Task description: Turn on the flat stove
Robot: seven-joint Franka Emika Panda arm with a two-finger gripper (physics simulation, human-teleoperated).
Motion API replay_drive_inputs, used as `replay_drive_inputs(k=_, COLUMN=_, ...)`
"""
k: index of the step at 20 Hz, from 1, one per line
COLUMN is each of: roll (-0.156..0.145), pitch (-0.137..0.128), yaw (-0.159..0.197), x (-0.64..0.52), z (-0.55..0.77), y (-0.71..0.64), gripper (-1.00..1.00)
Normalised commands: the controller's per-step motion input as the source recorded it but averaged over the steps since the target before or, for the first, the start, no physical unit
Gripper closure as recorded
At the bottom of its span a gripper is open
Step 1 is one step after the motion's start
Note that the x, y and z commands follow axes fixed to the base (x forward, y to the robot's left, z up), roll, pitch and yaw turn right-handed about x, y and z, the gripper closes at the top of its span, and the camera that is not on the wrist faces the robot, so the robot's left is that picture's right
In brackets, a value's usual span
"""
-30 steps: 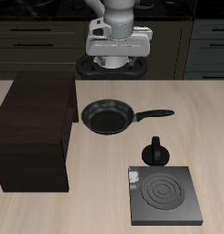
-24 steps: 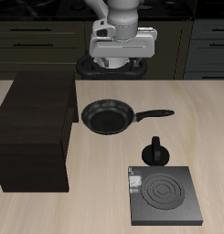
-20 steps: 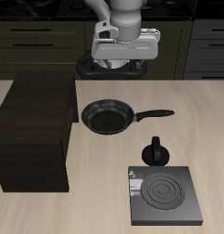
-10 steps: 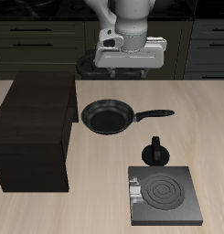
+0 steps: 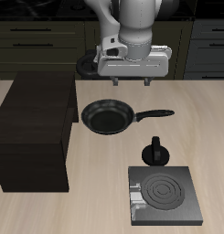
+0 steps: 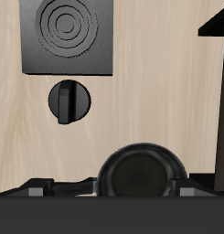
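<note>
Gripper (image 5: 132,80) hung at the upper centre of the exterior frame, above the table's back edge, its 2 fingers spread apart and holding nothing. Flat stove (image 5: 165,195) lay at the lower right, near the table's front edge. Frying pan (image 5: 109,116) sat mid-frame; the stove's black knob (image 5: 156,152) stood between pan and stove; dark wooden box (image 5: 33,131) occupied the left.

Wrist view: flat stove (image 6: 68,37), its knob and pan (image 6: 142,172) lay in line, apart from one another, well clear of the fingers (image 6: 36,191).

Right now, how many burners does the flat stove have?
1: the ringed round burner sits centred on the flat stove, near the table's front edge. Nothing covers the slab, so none seems hidden.
</note>
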Motion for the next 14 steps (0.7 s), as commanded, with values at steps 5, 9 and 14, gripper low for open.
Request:
replay_drive_inputs(k=5, roll=0.0, pitch=0.008, yaw=0.002, x=0.16, z=-0.04, y=0.04, gripper=-1.0)
replay_drive_inputs(k=9, roll=0.008, pitch=0.023, yaw=0.015, x=0.21, z=-0.14, y=0.13, gripper=-1.0)
replay_drive_inputs(k=14, roll=0.029, pitch=-0.009, yaw=-0.005, x=0.12, z=-0.04, y=0.28, gripper=-1.0)
